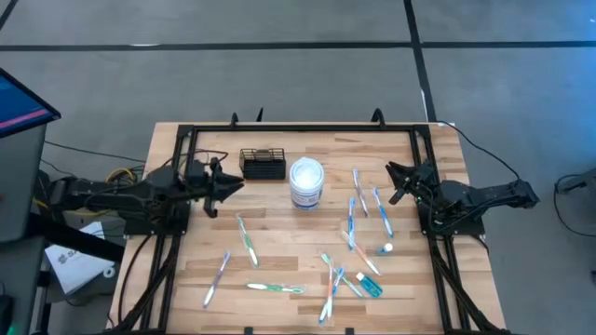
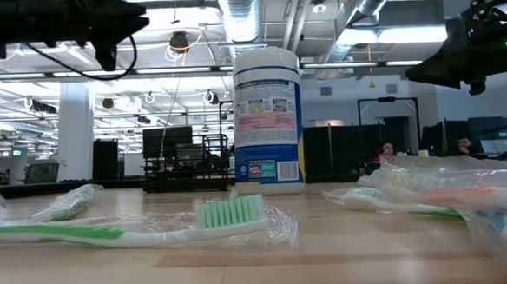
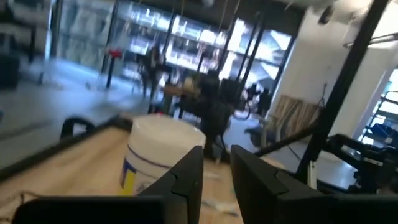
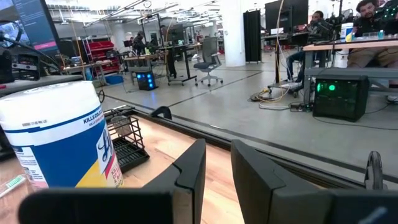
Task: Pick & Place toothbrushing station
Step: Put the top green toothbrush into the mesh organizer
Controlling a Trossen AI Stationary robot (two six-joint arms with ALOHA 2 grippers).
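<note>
Left gripper (image 1: 233,183), fingers slightly parted and holding nothing, is hovering left of the rack (image 1: 263,164); right gripper (image 1: 395,182), likewise parted, is waiting right of the tub (image 1: 306,182).

I see a black wire-mesh toothbrushing station (image 1: 263,164) beside a white tub (image 1: 306,182) with a blue-and-yellow label. Green and blue toothbrushes (image 1: 275,288) lie on my pale striped wood counter (image 1: 279,242).
</note>
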